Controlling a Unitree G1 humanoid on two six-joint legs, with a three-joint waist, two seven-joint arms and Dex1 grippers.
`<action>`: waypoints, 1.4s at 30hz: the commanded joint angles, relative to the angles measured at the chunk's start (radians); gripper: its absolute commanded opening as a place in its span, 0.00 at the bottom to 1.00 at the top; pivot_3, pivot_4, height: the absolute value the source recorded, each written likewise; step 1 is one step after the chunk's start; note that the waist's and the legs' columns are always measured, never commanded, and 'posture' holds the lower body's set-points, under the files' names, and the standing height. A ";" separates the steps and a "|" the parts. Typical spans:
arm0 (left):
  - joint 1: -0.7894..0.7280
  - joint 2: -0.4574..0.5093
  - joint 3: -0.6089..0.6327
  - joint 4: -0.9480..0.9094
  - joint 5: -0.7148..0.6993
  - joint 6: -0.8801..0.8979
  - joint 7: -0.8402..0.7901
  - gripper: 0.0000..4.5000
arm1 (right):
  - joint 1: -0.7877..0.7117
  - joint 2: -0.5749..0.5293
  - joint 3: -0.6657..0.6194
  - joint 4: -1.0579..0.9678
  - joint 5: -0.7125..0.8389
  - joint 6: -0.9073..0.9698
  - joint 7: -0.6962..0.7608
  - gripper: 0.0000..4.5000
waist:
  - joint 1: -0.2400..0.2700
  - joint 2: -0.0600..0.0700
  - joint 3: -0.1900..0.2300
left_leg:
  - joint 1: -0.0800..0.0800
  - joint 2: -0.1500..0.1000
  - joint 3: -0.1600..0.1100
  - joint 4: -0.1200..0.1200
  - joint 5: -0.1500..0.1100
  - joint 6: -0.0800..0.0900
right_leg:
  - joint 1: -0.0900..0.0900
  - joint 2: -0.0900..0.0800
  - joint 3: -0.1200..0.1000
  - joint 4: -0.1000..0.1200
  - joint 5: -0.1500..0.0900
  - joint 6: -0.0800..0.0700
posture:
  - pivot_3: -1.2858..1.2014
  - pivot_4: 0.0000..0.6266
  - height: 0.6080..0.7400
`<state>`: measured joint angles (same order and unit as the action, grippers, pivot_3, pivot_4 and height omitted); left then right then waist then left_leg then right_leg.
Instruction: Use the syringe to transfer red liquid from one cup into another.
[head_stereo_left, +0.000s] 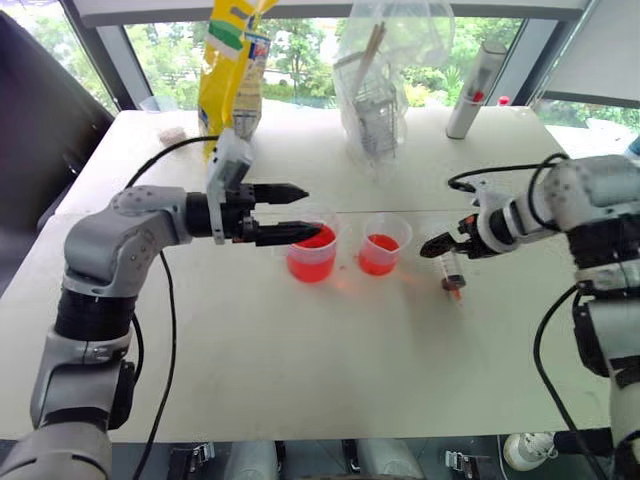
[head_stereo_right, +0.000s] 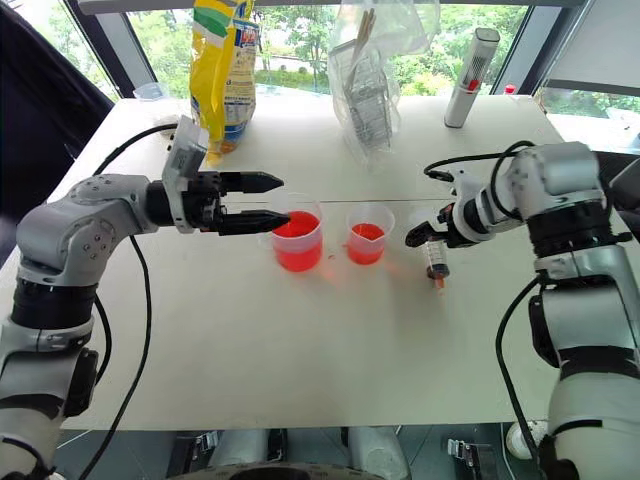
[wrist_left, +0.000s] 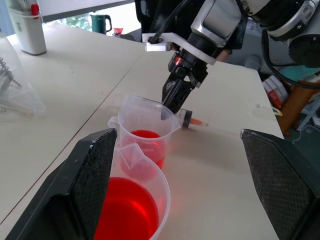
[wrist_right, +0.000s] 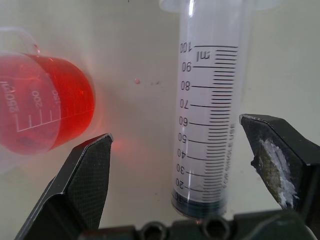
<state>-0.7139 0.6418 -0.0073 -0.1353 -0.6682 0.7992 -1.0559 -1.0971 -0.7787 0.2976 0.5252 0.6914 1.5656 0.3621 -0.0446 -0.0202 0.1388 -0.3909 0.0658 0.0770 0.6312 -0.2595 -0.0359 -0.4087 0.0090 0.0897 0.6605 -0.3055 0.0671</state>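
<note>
The right end effector (head_stereo_left: 447, 247) is tipped steeply down over the syringe (head_stereo_left: 452, 277), its two black fingers spread wide with the clear barrel lying between them, not yet pinched. The syringe rests flat on the table (head_stereo_left: 300, 380), just to the right of the smaller cup (head_stereo_left: 384, 245), reddish tip pointing toward the near edge of the table. I'd say the pick-up is the step in hand: next the fingers need to settle either side of the barrel and close without rolling it away.

The right forearm reaches in from the side with the wrist bent sharply downward. Across from it, the left end effector (head_stereo_left: 290, 213) hangs level, pointing toward the robot's right, fingers parted over the rim of the handled cup (head_stereo_left: 312, 252), gripping nothing. Both cups hold red liquid (head_stereo_left: 311, 262), the handled one fuller. The left arm is bent at the elbow, forearm held horizontal above the table.
</note>
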 joint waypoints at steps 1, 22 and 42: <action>0.001 0.011 0.053 -0.058 -0.024 -0.002 0.031 0.91 | -0.070 0.036 0.091 0.114 -0.127 -0.107 0.112 0.99 | 0.000 0.000 0.000 | 0.000 0.000 0.000 0.000 0.000 0.000 | 0.000 0.000 0.000 0.000 0.000 0.000 | 0.52 0.24 0.99; 0.057 0.035 0.086 -0.113 -0.051 -0.005 0.094 0.91 | -0.118 0.194 0.246 0.443 -0.651 -0.382 0.528 0.31 | -0.002 -0.005 -0.003 | 0.005 0.000 -0.001 0.001 0.000 0.000 | 0.004 0.000 -0.004 0.003 0.000 0.000 | 0.52 0.24 0.99; -0.278 0.057 0.050 0.309 0.068 -0.151 -0.109 0.91 | 0.114 0.440 -0.524 -0.919 -0.195 -0.709 0.264 0.31 | -0.025 0.001 0.000 | 0.003 0.002 -0.001 0.000 0.000 -0.001 | 0.001 0.005 -0.005 0.005 0.000 -0.001 | 0.52 0.24 0.99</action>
<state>-0.9554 0.6828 0.0218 0.1703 -0.6044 0.6672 -1.1499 -0.9635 -0.3727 -0.1944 -0.3713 0.4318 0.9021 0.6509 -0.0692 -0.0193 0.1388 -0.3885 0.0680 0.0758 0.6310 -0.2593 -0.0364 -0.4073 0.0138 0.0846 0.6650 -0.3052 0.0664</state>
